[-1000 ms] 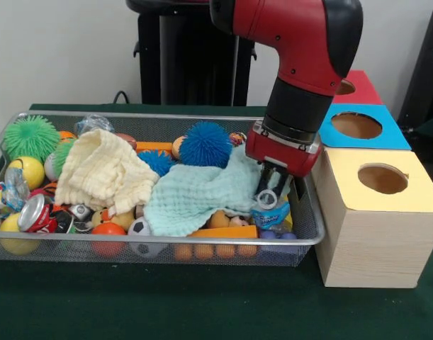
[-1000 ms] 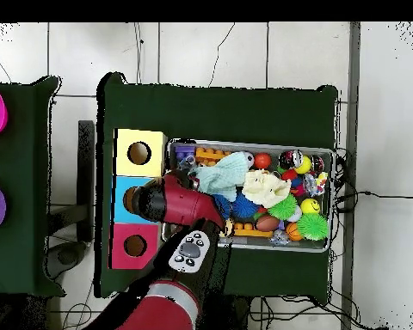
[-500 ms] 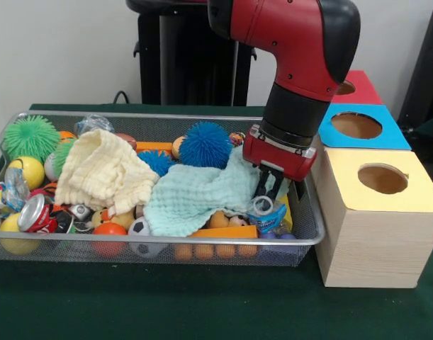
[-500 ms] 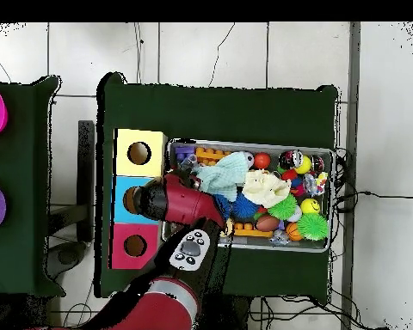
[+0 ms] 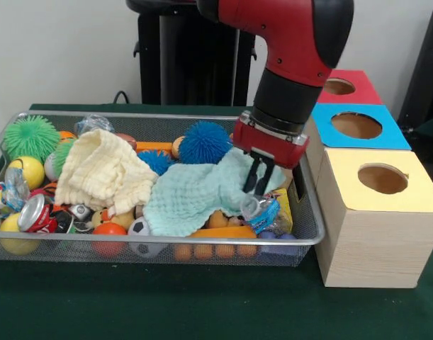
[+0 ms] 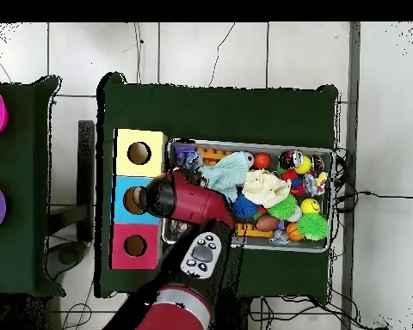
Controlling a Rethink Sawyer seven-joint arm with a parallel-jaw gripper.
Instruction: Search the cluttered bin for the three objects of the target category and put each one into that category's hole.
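Gripper [image 5: 258, 182] hangs over the right end of the wire-mesh bin [image 5: 159, 244], fingers [image 5: 251, 177] dark, narrow and close together, tips down over the mint cloth; whether they pinch anything I cannot tell from here.

Just below the tips lies a crushed plastic bottle [image 5: 264, 211]: clear crinkled body, blue label, long axis tilted, its open clear mouth pointing up and left toward the gripper, the other end down toward the bin's front right corner. It rests against the mint-green waffle cloth [image 5: 195, 191], which is rumpled and draped across the bin's middle.

Other contents:
- cream waffle cloth [image 5: 103, 170], folded in soft lumps, left of centre
- blue spiky rubber ball [image 5: 205, 144] behind the mint cloth
- green spiky ball [image 5: 30, 136] at the far left corner
- crushed red soda can [image 5: 33, 212], metal, mouth facing front left
- small soccer ball [image 5: 139, 228] against the front mesh
- orange toy block [image 5: 223, 232], flat and long, lying along the front wall

Beside the bin's right end stand three wooden boxes, each with a round hole in a coloured top: yellow box [image 5: 375, 212] nearest, blue box [image 5: 358, 126] next, red box [image 5: 347, 86] farthest.

Overhead view: the red arm [image 6: 188, 202] covers the bin's end nearest the boxes.
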